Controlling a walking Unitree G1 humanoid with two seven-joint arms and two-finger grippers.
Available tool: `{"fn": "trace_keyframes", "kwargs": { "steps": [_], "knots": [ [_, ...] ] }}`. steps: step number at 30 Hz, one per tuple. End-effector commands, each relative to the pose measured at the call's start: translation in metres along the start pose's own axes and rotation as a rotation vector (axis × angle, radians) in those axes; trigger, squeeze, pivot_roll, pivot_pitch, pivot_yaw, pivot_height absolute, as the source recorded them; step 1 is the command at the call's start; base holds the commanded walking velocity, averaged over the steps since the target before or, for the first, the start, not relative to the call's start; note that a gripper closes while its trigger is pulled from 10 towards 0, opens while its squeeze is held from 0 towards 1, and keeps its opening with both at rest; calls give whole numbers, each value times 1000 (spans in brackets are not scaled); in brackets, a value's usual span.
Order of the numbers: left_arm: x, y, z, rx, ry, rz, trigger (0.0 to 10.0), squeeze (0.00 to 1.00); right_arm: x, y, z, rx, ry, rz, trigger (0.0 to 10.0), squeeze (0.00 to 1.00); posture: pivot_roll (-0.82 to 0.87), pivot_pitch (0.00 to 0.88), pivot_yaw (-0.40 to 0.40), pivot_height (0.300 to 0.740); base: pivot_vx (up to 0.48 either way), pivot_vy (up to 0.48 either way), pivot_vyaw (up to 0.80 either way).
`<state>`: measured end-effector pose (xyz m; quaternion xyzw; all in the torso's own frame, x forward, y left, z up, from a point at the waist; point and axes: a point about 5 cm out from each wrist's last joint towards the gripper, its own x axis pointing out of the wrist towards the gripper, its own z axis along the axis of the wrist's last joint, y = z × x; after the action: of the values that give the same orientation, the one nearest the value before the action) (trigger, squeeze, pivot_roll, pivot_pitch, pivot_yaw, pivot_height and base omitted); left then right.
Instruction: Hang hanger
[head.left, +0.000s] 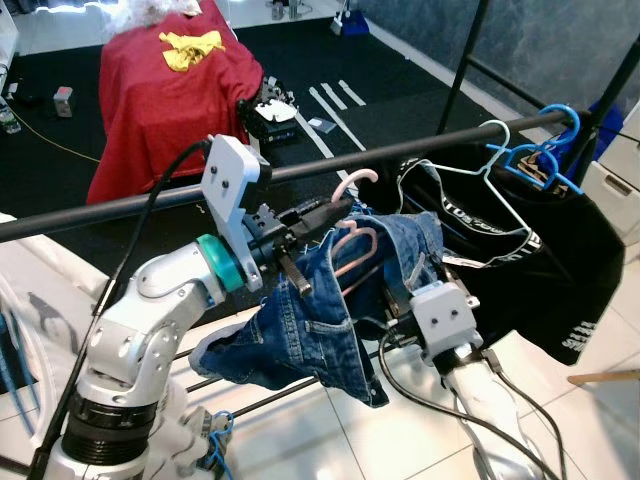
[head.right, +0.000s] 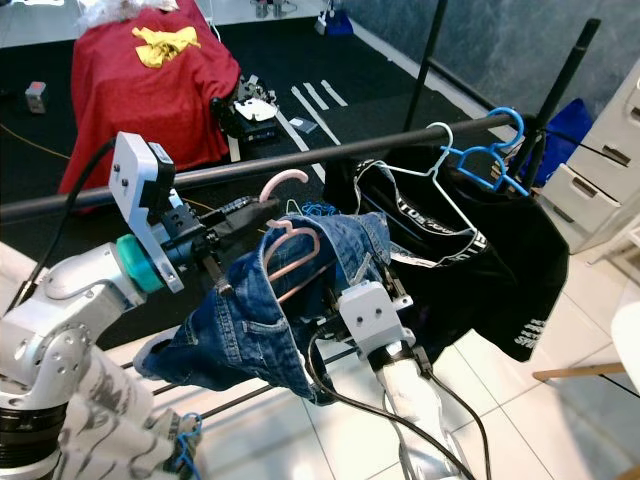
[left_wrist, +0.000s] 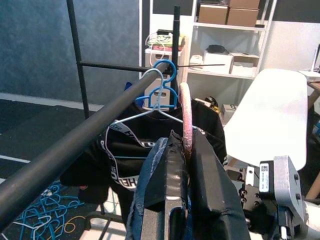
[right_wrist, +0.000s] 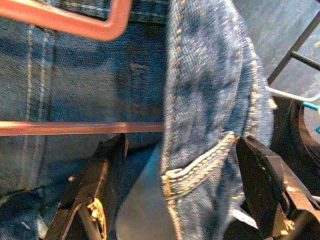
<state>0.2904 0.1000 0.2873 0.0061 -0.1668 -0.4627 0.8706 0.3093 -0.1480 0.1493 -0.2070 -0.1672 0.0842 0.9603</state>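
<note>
The left gripper (head.left: 322, 215) is clamped on the neck of the pink hanger (head.left: 352, 250), just under its hook, and holds it right beside the black rail (head.left: 420, 150); whether the hook sits over the rail is hard to say. Blue jeans (head.left: 310, 320) drape over the hanger and sag below it. The right gripper (right_wrist: 175, 165) comes in from beneath with its fingers spread wide apart (denim hanging between them). Further along the rail hangs a black T-shirt (head.left: 560, 270) on a white hanger (head.left: 470, 175), with blue hangers (head.left: 545, 150) beside it. Behind, a red cloth (head.left: 165, 90) covers something on the dark floor.
</note>
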Motion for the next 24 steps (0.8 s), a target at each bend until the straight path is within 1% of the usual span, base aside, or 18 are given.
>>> {"fn": "trace_keyframes", "kwargs": {
  "steps": [1, 2, 3, 5, 8, 9, 11, 12, 13, 14, 16, 17, 20, 21, 24],
  "knots": [
    [1, -5, 13, 20, -56, -39, 10000, 0, -1, -5, -13, -9, 60, -10, 10000, 0, -125, 141, 65, 740, 0, 0, 0],
    [-1, -6, 15, 21, -56, -45, 10000, 0, 7, -15, -19, -44, 92, -33, 0, 0, -115, 140, 62, 740, 0, 0, 0],
    [-1, -6, 15, 21, -56, -45, 10000, 0, 7, -15, -19, -44, 92, -33, 0, 0, -115, 140, 62, 740, 0, 0, 0],
    [-7, -4, 9, 57, -6, -55, 10000, 0, 12, -31, -19, -96, 103, -65, 0, 0, -115, 142, 56, 740, 0, 0, 0],
    [-9, -3, 5, 72, 22, -61, 10000, 0, 11, -34, -17, -122, 97, -65, 0, 0, -117, 142, 57, 740, 0, 0, 0],
    [-12, -1, 2, 85, 44, -69, 10000, 0, 7, -38, -17, -140, 97, -67, 0, 0, -124, 145, 60, 740, 0, 0, 0],
    [-12, -1, 2, 85, 44, -69, 10000, 0, 7, -38, -17, -140, 97, -67, 0, 0, -124, 145, 60, 740, 0, 0, 0],
    [-14, 0, -2, 116, 83, -83, 10000, 0, 3, -43, -12, -161, 78, -77, 0, 0, -127, 146, 62, 740, 0, 0, 0],
    [-14, 0, -2, 116, 83, -83, 10000, 0, 3, -43, -12, -161, 78, -77, 0, 0, -127, 146, 62, 740, 0, 0, 0],
    [-15, 0, -7, 135, 114, -106, 10000, 0, 1, -49, -4, -183, 45, -90, 0, 0, -133, 147, 62, 740, 0, 0, 0],
    [-15, 0, -7, 135, 114, -106, 10000, 0, 1, -49, -4, -183, 45, -90, 0, 0, -133, 147, 62, 740, 0, 0, 0],
    [-15, -3, -10, 133, 127, -127, 10000, 0, 2, -53, 2, -193, 22, -98, 0, 0, -142, 144, 61, 740, 0, 0, 0],
    [-15, -3, -10, 133, 127, -127, 10000, 0, 2, -53, 2, -193, 22, -98, 0, 0, -142, 144, 61, 740, 0, 0, 0],
    [-14, -5, -12, 126, 129, -138, 10000, 0, 5, -57, 4, -192, 9, -105, 0, 0, -140, 143, 56, 740, 0, 0, 0],
    [-14, -5, -12, 126, 129, -138, 10000, 0, 5, -57, 4, -192, 9, -105, 0, 0, -140, 143, 56, 740, 0, 0, 0]
  ]
}}
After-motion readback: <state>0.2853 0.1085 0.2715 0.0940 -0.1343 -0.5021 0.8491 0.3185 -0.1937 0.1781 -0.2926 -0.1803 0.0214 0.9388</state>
